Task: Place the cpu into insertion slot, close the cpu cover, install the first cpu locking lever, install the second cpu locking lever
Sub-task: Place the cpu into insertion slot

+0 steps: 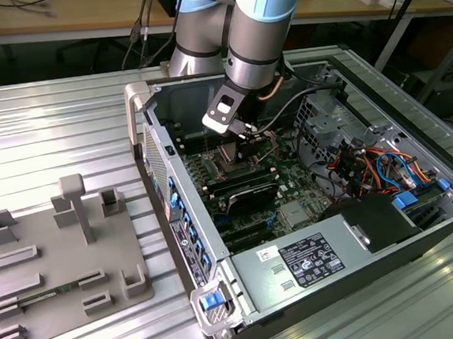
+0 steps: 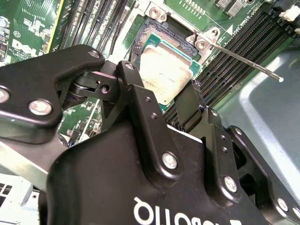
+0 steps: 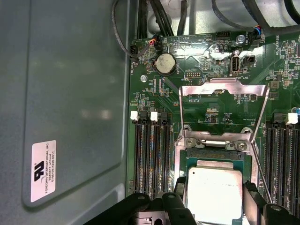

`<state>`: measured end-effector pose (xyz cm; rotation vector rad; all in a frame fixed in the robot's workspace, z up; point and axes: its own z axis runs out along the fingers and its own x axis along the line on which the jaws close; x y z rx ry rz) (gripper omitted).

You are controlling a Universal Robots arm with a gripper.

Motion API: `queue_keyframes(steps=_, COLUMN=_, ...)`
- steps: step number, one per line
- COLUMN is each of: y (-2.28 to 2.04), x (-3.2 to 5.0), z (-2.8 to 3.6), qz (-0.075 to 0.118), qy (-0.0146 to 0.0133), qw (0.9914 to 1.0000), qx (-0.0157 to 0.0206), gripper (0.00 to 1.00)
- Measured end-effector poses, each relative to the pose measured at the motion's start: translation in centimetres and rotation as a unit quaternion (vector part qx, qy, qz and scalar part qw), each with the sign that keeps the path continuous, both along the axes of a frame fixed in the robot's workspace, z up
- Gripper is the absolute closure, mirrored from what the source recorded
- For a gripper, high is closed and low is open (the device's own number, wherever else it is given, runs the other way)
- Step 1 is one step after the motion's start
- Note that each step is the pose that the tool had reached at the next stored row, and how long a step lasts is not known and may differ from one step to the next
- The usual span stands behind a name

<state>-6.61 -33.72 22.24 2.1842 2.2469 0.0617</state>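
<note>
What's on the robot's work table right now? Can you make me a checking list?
surface: ribbed metal table carrying an open computer case.
job's things: cpu is held just over the insertion slot; cpu cover stands open; a locking lever sticks out free.
clutter: grey fixture tray on the exterior view's left of the case.
grippers: gripper low, holding the cpu.
cables: orange and blue wires inside the case.
surroundings: wooden workbench behind the table.
</note>
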Motion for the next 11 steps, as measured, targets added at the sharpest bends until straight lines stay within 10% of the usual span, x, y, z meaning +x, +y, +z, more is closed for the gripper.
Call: queue_keyframes(steps=11, y=0.08, x=-0.13, z=-0.94, qz=0.000, qy=0.0000, qw=1.00000, qx=0.0000, gripper=0.45)
